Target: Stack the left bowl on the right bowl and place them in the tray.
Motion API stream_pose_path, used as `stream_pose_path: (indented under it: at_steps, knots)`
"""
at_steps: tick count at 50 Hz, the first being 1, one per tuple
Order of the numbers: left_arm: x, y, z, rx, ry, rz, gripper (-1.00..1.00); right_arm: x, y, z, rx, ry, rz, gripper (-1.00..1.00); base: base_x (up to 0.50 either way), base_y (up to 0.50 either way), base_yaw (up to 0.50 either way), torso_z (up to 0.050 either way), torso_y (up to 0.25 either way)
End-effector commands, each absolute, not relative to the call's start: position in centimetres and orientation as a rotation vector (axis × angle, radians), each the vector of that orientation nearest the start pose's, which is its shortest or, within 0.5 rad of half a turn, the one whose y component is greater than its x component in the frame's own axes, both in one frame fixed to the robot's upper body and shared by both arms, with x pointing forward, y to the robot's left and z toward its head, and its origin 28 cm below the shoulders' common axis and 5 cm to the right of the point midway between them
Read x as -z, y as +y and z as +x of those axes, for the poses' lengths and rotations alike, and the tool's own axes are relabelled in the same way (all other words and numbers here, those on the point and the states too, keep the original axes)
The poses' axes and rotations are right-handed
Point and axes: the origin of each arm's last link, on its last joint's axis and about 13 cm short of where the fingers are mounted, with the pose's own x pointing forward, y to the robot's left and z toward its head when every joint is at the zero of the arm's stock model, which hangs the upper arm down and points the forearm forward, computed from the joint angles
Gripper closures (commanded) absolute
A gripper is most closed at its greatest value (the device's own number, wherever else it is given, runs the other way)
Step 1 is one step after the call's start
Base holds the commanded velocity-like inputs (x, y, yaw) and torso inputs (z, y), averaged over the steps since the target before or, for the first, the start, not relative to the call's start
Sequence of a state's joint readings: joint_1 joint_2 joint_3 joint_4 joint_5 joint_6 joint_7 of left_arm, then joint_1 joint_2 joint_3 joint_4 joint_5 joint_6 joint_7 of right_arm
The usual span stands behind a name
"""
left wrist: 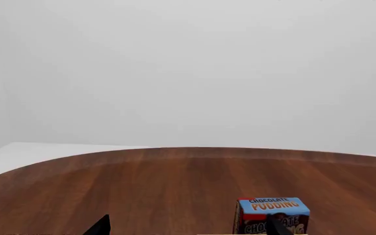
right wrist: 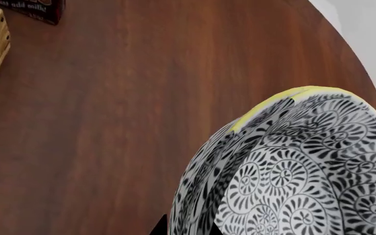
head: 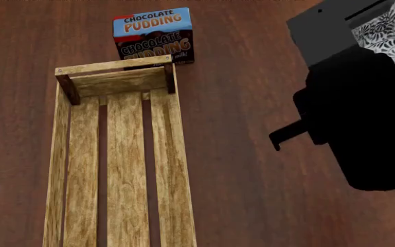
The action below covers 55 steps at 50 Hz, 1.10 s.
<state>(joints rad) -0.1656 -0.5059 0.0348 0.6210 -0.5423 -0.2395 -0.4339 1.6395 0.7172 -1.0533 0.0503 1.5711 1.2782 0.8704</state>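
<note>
Tray [head: 119,170] bare inside, pudding box [head: 154,36] seemingly touching its far end — bare tabletop [head: 246,154] alongside

Wooden table [left wrist: 175,181] (plain pale walls)

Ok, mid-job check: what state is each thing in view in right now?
tray: upright on the table, nothing in it.
bowls: two, nested, tilted on edge, up off the table in front of the right wrist camera; not in the tray.
chocolate pudding box: standing upright just beyond the tray's far end.
left gripper: only dark fingertips show, holding nothing visible.
right gripper: grip hidden.
</note>
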Motion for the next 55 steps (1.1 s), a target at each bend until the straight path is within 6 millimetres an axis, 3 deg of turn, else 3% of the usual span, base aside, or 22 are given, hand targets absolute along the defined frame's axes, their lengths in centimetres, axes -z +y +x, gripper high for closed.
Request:
stream_pose_path:
  at_steps: [1, 10, 43, 55]
  knots:
    - [-17.1, 25.7, 21.2, -0.093, -0.443, -0.080, -1.00, -32.4, -12.8, 30.5, 0.016, 0.415, -0.626, 1.00, 0.00, 0.00, 0.00, 0.000, 0.000]
    - [-17.6, 25.6, 20.9, -0.097, -0.449, -0.082, -1.00, -32.9, -11.7, 31.1, -0.027, 0.401, -0.690, 1.00, 0.00, 0.00, 0.00, 0.000, 0.000]
    - [-18.3, 25.8, 20.2, -0.099, -0.465, -0.095, -1.00, -35.2, -6.8, 29.7, -0.205, 0.281, -0.924, 1.00, 0.00, 0.00, 0.00, 0.000, 0.001]
    - [-18.2, 26.5, 20.6, -0.150, -0.446, -0.090, -1.00, -35.1, -5.3, 29.4, -0.290, 0.247, -0.970, 1.00, 0.00, 0.00, 0.00, 0.000, 0.001]
